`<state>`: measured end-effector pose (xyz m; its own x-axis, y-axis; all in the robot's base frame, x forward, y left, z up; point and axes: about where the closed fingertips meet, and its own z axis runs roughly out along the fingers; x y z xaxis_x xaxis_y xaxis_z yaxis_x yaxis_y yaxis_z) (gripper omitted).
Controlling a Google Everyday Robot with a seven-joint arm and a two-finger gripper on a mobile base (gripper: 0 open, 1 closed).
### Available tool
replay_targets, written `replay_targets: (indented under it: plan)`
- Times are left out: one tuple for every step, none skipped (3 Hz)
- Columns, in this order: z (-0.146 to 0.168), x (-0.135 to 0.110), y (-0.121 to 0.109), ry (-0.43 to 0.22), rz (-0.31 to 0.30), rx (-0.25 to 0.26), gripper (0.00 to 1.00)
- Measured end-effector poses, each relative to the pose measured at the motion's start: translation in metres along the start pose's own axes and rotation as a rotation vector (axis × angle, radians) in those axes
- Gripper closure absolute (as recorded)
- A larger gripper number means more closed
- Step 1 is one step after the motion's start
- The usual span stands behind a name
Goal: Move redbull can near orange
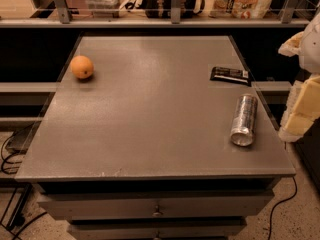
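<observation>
From my station I see the redbull can [243, 119] lying on its side at the right of the grey surface [150, 119], toward the front. One shiny round end faces the camera and its length runs back toward the far edge. Just behind it, close to the right rim, lies a flat black wrapped bar [229, 75], apart from the can. The orange [82, 67] sits at the far left of the surface, near the left edge and well apart from the can. My hand [301, 115] hangs at the right border of the view, off the side of the surface and beside the can without touching it. I cannot tell how far open it is, but it has hold of nothing.
</observation>
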<state>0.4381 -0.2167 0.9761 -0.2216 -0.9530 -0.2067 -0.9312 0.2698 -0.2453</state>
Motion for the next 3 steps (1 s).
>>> replay_targets:
  plan:
    - [-0.001, 0.0, 0.0, -0.002, 0.003, 0.004, 0.0]
    - [0.01, 0.002, -0.004, -0.028, 0.115, -0.019, 0.0]
    - [0.037, -0.001, -0.006, -0.036, 0.296, -0.059, 0.0]
